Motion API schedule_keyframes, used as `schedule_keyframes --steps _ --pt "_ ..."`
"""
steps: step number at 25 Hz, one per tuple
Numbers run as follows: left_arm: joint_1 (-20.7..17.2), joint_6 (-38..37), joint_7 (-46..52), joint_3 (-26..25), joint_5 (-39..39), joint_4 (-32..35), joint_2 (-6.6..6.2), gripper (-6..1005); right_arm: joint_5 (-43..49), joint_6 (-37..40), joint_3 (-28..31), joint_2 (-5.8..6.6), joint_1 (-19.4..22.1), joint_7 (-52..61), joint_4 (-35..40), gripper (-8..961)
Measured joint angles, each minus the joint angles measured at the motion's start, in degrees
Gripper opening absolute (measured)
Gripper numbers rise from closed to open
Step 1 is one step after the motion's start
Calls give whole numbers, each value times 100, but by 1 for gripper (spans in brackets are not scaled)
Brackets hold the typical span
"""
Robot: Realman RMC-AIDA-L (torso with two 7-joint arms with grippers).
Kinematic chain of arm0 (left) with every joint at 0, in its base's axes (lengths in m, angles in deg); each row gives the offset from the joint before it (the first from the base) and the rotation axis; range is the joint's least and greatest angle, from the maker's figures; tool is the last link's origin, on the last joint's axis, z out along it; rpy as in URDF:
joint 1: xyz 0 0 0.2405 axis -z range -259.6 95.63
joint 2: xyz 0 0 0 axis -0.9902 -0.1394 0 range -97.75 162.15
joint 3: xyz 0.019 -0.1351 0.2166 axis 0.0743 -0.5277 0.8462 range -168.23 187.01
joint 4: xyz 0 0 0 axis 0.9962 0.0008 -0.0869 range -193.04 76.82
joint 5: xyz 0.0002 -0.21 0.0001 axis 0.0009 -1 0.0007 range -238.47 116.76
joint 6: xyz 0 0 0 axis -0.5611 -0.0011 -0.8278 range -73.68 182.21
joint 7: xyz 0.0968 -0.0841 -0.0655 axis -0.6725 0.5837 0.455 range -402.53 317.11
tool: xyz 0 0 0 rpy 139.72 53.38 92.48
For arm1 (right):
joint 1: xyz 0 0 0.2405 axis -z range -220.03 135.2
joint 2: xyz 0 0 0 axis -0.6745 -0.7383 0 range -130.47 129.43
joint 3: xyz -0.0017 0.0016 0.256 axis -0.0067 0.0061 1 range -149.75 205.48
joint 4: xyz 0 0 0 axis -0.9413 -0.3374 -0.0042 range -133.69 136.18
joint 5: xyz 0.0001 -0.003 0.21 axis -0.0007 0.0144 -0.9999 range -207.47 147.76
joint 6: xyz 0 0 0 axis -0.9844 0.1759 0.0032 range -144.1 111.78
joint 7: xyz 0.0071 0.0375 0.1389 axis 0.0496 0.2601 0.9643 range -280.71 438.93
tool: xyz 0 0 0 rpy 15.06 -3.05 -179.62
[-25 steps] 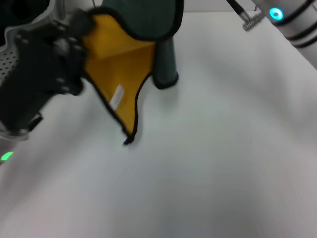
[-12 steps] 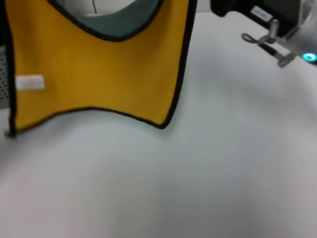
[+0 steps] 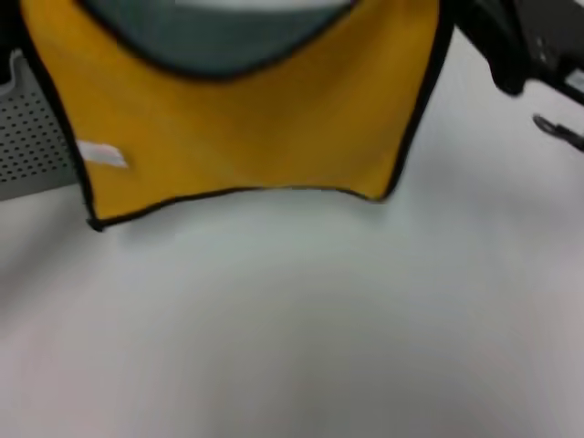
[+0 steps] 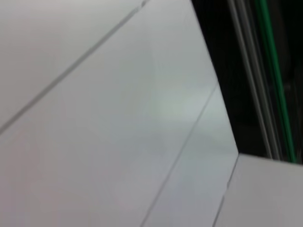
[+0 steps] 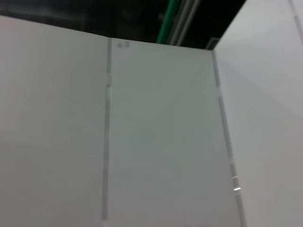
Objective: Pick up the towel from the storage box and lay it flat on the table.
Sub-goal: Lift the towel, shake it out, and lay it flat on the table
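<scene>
Currently, the roughly square cloth towel (image 3: pixel 246 119), bright yellow with black stitched edging and a small white label (image 3: pixel 102 155), is seen hanging spread above the broad plain white table (image 3: pixel 301 328), its lower edge close over the surface. Behind its left side the light-grey perforated plastic storage box (image 3: pixel 32 146) is seen. Only dark parts of the right arm (image 3: pixel 516 46) are shown beside the towel's right edge, and both grippers are closed.

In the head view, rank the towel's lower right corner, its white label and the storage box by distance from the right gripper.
From the right gripper, at the upper right:
1. The towel's lower right corner, just below and left of it.
2. The white label, on the towel's left side.
3. The storage box, at the far left.
</scene>
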Motion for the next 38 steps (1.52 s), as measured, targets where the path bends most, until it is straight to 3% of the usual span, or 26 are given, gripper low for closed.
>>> schedule_keyframes --steps 5,10,16,19,24,30,33,38 --pt "-141 -13 -96 -10 249 16 68 27 134 -130 223 5 274 28 392 1" --pt "252 146 -355 -38 353 -43 65 30 580 -521 926 22 -131 4 386 1" --pt "560 361 -248 -29 414 -85 -113 34 1101 -758 1380 -15 -350 33 358 1" --pt "403 86 -122 -18 585 -116 -182 35 1286 -476 1325 -97 -112 370 383 1" --pt "-25 -762 -117 3 1249 -12 -168 38 1398 636 1359 -173 530 1081 519 1" --pt "-247 -827 146 309 1972 -131 -157 42 1690 448 1352 -125 1147 2035 979 1" --pt "-342 -507 90 342 1980 -528 -139 44 2078 -49 1351 -211 1185 2257 514 1" --pt "-611 1107 172 237 1822 -807 -98 47 2339 -787 1337 -353 799 2059 -572 0"
